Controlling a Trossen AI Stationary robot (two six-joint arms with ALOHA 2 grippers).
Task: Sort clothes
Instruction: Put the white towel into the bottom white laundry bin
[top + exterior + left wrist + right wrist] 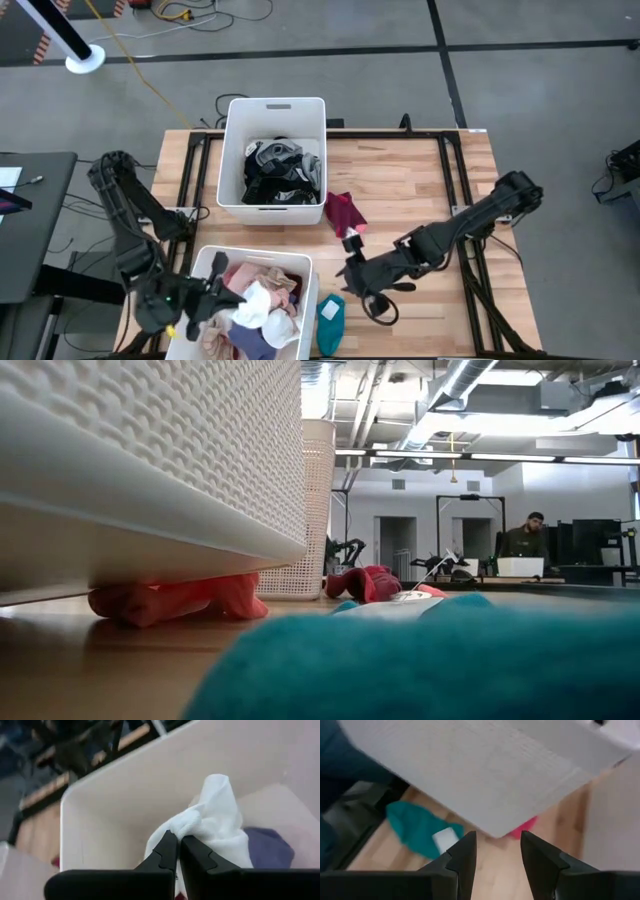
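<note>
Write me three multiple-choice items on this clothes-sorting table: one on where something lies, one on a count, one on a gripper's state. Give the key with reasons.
1. Where does the teal garment lie?
A. On the table beside the near bin
B. Inside the far bin
C. In the right gripper

2. How many white bins stand on the table?
A. One
B. Two
C. Three

3. What is the left gripper doing?
A. Hanging open
B. Pinching a white cloth
C. Holding a maroon garment

Key:
1 A, the high view shows it on wood beside that bin.
2 B, the near one and the far bin.
3 B, its fingers meet on white fabric.
</note>
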